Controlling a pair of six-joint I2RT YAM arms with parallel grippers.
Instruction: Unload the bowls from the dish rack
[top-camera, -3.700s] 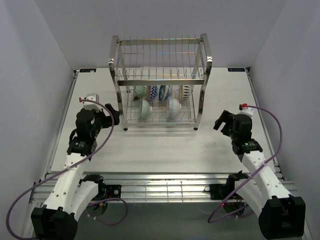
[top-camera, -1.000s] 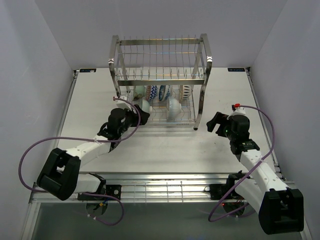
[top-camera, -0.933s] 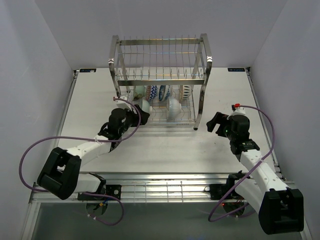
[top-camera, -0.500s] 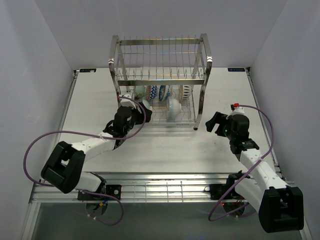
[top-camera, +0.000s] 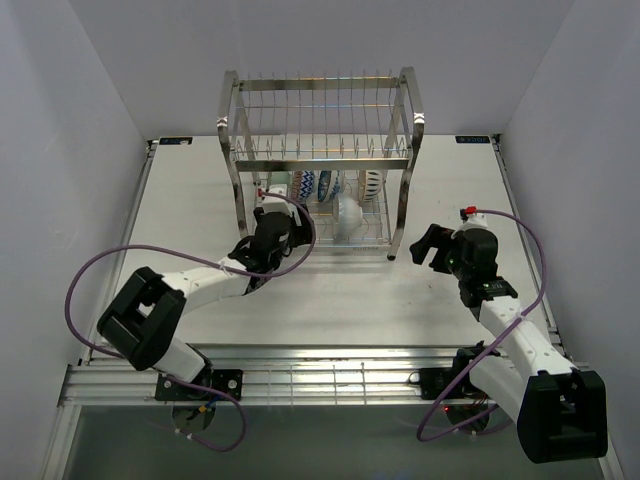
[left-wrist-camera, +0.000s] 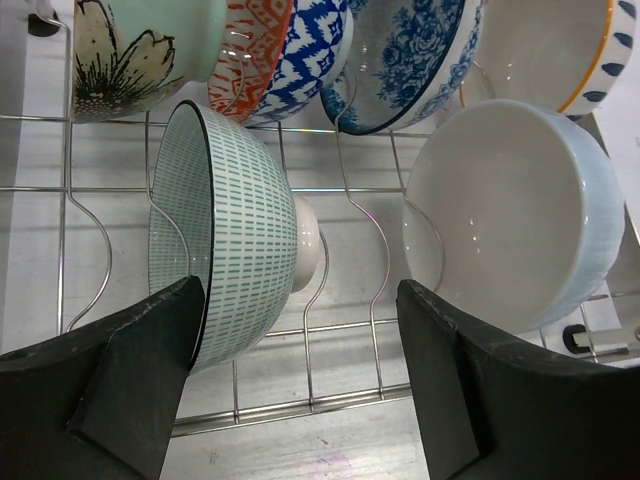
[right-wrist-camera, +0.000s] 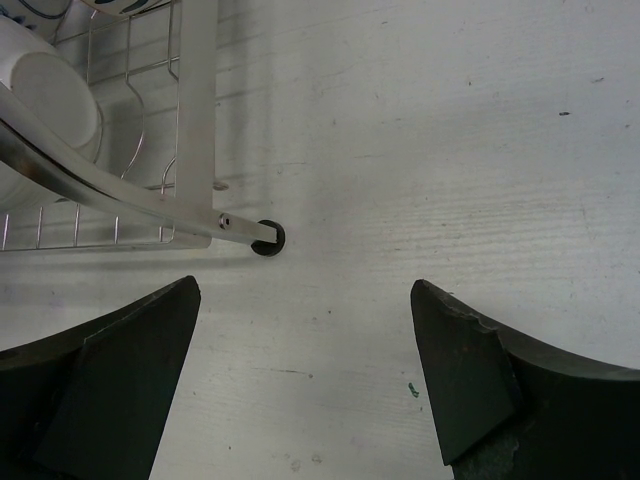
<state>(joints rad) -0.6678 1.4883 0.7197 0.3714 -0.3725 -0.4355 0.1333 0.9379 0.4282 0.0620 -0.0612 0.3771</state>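
Observation:
The steel dish rack (top-camera: 318, 160) stands at the table's back middle; its lower tier holds several bowls on edge. In the left wrist view a mint bowl with green dashes (left-wrist-camera: 225, 230) and a white bowl (left-wrist-camera: 510, 215) stand in front, with a floral mint bowl (left-wrist-camera: 130, 50), an orange-and-blue-patterned bowl (left-wrist-camera: 250, 50), a blue-and-white bowl (left-wrist-camera: 405, 55) and another white bowl (left-wrist-camera: 540, 45) behind. My left gripper (left-wrist-camera: 300, 375) is open at the rack's front, its left finger beside the dashed bowl's rim. My right gripper (right-wrist-camera: 305, 380) is open and empty over bare table by the rack's front right foot (right-wrist-camera: 267, 238).
The rack's upper tier (top-camera: 320, 110) is bare wire. White walls enclose the table at left, back and right. Purple cables loop from both arms. A rack post (right-wrist-camera: 195, 120) and a white bowl (right-wrist-camera: 45, 100) show in the right wrist view.
My left arm has swung from the table's left side rightward and forward to the rack's lower tier. My right gripper has shifted slightly left toward the rack's right foot.

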